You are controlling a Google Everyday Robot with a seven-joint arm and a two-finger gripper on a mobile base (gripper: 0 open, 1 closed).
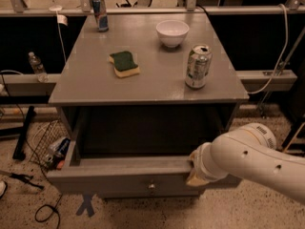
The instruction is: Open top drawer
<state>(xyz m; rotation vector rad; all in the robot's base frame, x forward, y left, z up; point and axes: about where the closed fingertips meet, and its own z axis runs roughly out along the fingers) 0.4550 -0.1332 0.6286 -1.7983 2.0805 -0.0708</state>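
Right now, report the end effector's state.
End effector: at the top drawer front edge, right side; open or closed cannot be told.

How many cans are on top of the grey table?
2. A silver can stands near the front right; a slim blue can stands at the back left. The gripper is at the front of the open top drawer, right side.

We take this for a robotics lab or test bay: left of the gripper (194,170) (it sits at the top drawer's (119,175) front edge) a tape cross (86,205) marks the speckled floor (157,216), a wire basket (40,140) holds clutter, and metal rails (143,11) run beyond it
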